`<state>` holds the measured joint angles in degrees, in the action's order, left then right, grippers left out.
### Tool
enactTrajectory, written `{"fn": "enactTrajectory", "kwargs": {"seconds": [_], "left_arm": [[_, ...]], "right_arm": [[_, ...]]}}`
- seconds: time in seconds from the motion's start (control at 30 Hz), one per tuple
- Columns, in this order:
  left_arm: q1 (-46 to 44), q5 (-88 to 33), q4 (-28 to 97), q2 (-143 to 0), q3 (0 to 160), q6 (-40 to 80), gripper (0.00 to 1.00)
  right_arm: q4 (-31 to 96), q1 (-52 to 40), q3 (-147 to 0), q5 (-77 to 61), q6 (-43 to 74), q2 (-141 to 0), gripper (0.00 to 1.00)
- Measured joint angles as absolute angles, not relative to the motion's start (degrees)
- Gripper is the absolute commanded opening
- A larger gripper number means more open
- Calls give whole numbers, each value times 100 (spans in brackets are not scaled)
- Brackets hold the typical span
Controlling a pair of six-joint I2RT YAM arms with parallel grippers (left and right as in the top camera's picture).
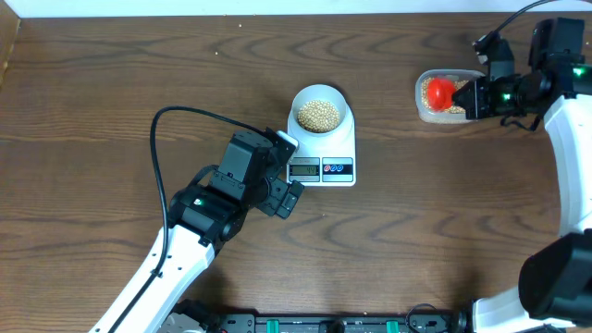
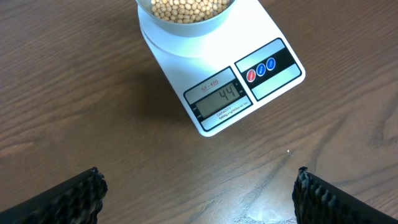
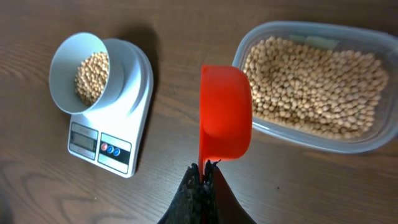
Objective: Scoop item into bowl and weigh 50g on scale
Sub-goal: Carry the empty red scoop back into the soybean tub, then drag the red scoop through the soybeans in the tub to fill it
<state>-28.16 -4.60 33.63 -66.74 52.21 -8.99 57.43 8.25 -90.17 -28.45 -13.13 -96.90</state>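
Observation:
A pale bowl (image 1: 321,113) partly filled with tan beans (image 1: 320,115) stands on the white scale (image 1: 328,151). In the left wrist view the scale's display (image 2: 220,99) reads 44. The bowl (image 3: 79,73) and scale (image 3: 122,127) also show in the right wrist view. My right gripper (image 1: 474,96) is shut on the handle of a red scoop (image 1: 440,92), held over the left end of the clear tub (image 1: 446,113) of beans. The scoop (image 3: 225,112) is turned on its side. My left gripper (image 1: 289,171) is open and empty, just left of the scale's front.
The brown wooden table (image 1: 111,83) spreads all round. A black cable (image 1: 166,139) loops over my left arm. A white wall edge runs along the table's far side.

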Motion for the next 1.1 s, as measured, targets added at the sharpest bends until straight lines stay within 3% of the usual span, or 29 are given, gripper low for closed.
{"fn": "enactTrajectory", "kwargs": {"seconds": [0.33,1.1], "left_arm": [[-2816,-462,3363,-6674,5221,-899,98],[-2816,-460,3365,-6674,5221,-899,98]], "right_arm": [[5614,825,-9017,-2255,-1691,-9146,1],[5478,823,-9017,-1260,-534,-9373,1]]}}
